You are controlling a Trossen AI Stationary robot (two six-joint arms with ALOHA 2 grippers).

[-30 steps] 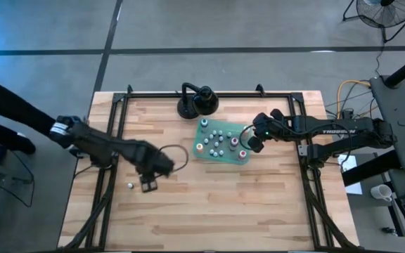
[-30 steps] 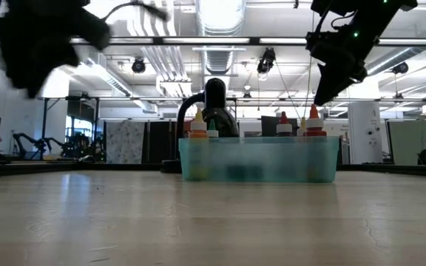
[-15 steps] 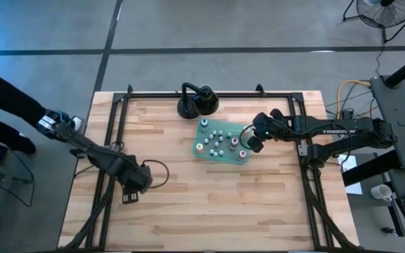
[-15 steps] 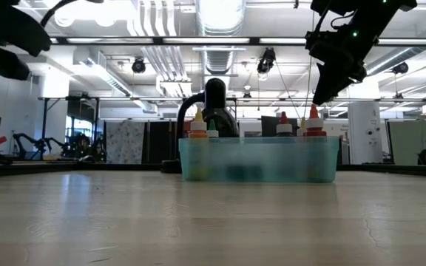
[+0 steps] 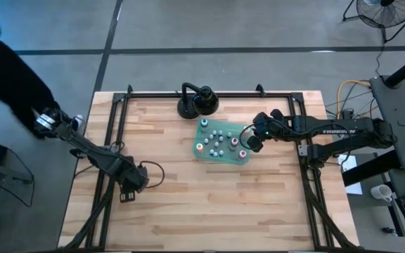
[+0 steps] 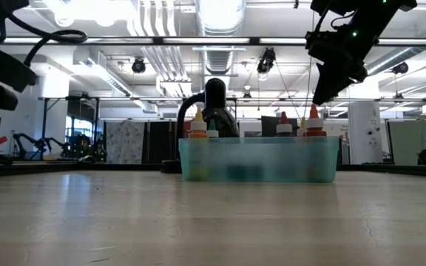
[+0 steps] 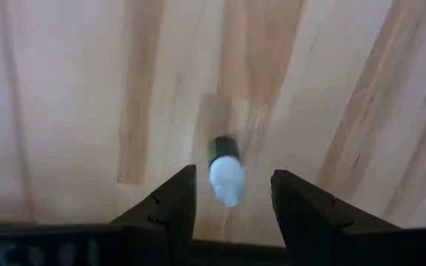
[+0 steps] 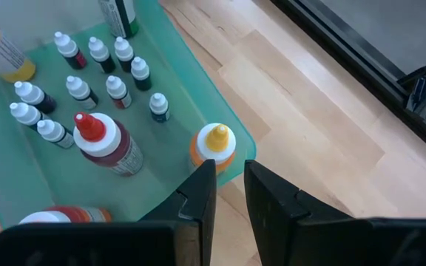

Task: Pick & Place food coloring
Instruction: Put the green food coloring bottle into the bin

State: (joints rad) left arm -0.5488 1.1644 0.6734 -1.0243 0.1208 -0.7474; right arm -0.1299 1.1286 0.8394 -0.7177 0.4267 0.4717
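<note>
Left pincer (image 7: 228,193), lower left of the frame, gapes around a tiny dark white-capped bottle (image 7: 224,171) standing on the wooden table (image 5: 259,204); right pincer (image 8: 229,185), closed empty, hangs over the green tray (image 8: 176,66).

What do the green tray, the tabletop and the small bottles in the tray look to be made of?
Tray: likely translucent plastic with a smooth sheen; the low view shows bottles blurred through its wall. Tabletop: wood planks, visible grain and seams, lightly glossy. Small bottles: probably soft whitish plastic with dark labels and white caps.
</note>
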